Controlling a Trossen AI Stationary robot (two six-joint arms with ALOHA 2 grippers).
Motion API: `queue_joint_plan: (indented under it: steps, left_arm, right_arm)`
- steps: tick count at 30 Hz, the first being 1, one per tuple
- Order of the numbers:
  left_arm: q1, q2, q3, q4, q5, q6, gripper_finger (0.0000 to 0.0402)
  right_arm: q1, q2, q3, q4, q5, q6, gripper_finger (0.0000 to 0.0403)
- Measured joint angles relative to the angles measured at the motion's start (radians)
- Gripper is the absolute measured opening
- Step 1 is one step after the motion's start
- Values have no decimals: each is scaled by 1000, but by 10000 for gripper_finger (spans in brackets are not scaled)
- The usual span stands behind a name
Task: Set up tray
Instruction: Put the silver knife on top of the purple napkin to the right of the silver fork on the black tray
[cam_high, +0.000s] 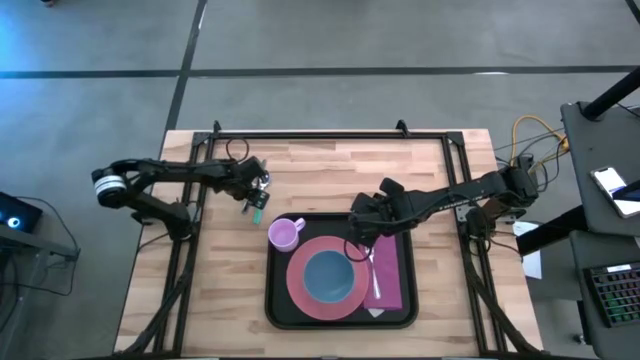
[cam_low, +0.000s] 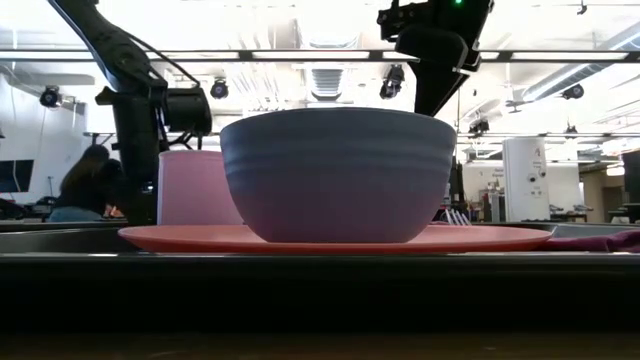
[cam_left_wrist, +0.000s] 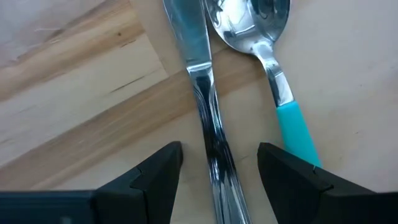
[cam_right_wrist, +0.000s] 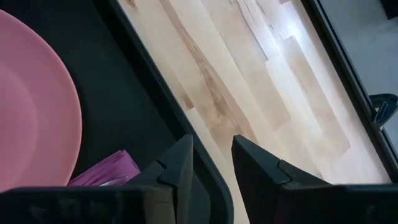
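While left gripper straddles knife spread, right gripper narrowly parted, empty; tray cropped.

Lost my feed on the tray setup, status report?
Left gripper open, fingers astride knife on table. Right gripper over tray rim, holding nothing visible. Spoon beside knife.
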Motion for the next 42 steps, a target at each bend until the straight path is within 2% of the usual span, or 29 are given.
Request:
queue_joint_plan:
  steps: [5, 17, 24, 28, 35, 38, 42]
  left_arm:
    - [0, 39, 9, -3, -13, 12, 166]
    - [1, 57, -22, 81, -60, 29, 24]
    - [-2, 28, -18, 99, -59, 30, 17]
    - [-12, -56, -7, 45, -48, 27, 17]
    - [-14, -297, 57, -54, -57, 13, 16]
    - [-14, -413, 94, -46, -42, -10, 4]
    - [-48, -538, 127, 28, 19, -5, 7]
  right_arm:
    - [0, 0, 0, 1, 1, 0, 97]
    - [-6, 1, 0, 4, 11, -4, 96]
    - [-6, 1, -2, 5, 11, -4, 89]
    - [-6, 1, -2, 5, 23, -4, 84]
    - [-7, 1, -2, 27, 38, 0, 80]
    - [-11, -3, -2, 58, 35, 5, 79]
    - [-39, -19, 2, 170, -45, 8, 73]
